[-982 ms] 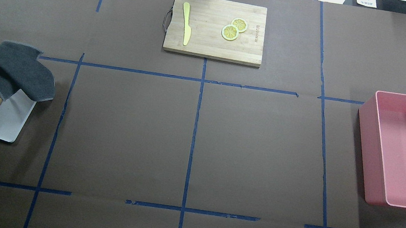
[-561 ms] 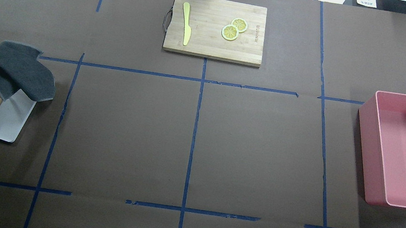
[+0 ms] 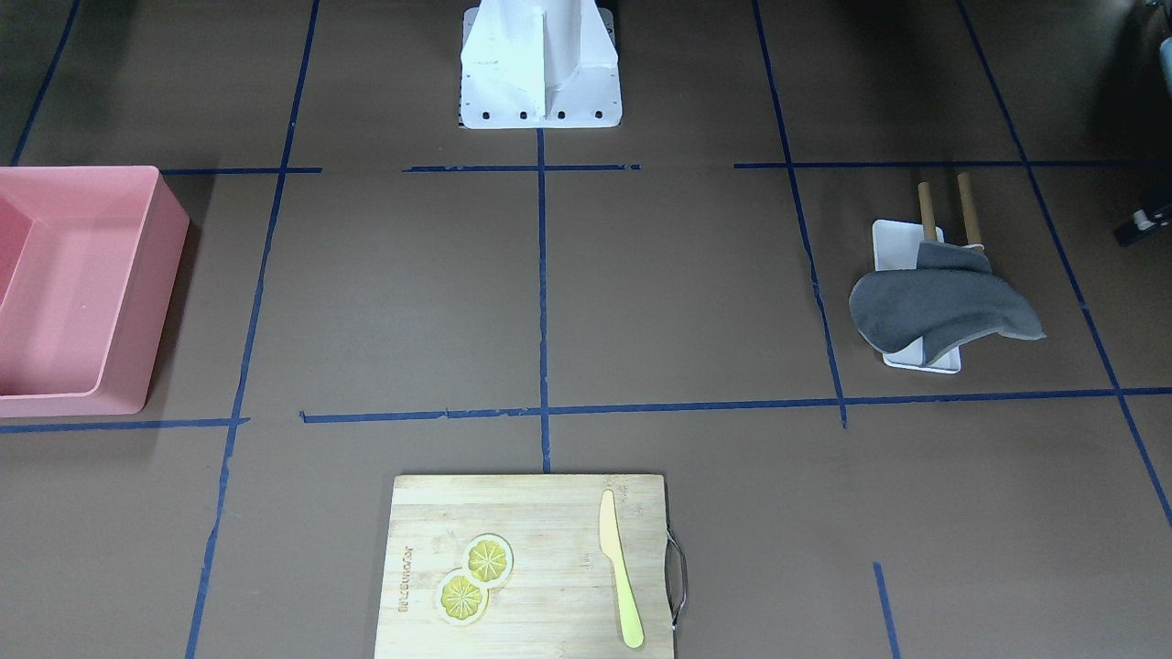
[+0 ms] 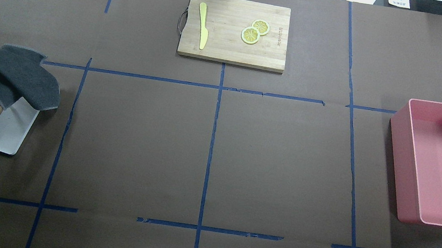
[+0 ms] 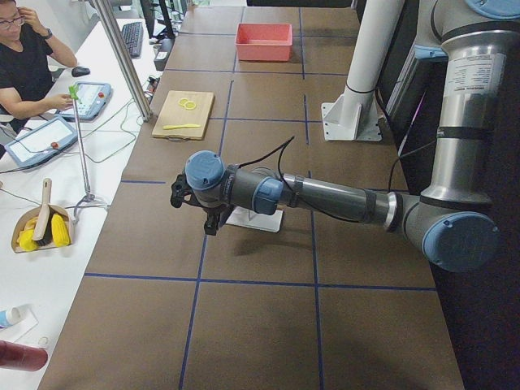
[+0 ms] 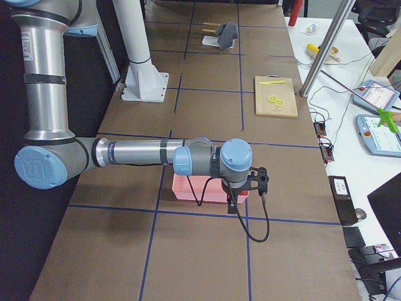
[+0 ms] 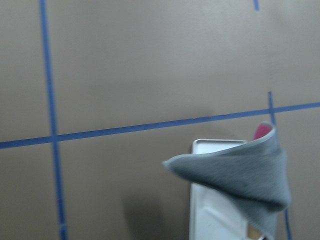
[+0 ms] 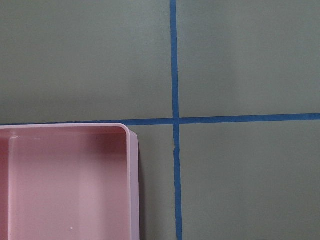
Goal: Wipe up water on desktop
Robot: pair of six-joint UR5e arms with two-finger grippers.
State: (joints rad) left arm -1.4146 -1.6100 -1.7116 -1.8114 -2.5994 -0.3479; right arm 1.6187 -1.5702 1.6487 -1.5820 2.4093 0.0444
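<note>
nothing shifted on desktop (image 4: 136, 142) — grey cloth (image 4: 20, 76) over white tray (image 4: 7, 133), jaws' state untellable

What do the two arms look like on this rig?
Both the left arm and right arm are silver tubes with rounded blue-capped joints, black hardware at the wrists, and a thin black cable looping off each. Printed labels sit on the upright segments.
</note>
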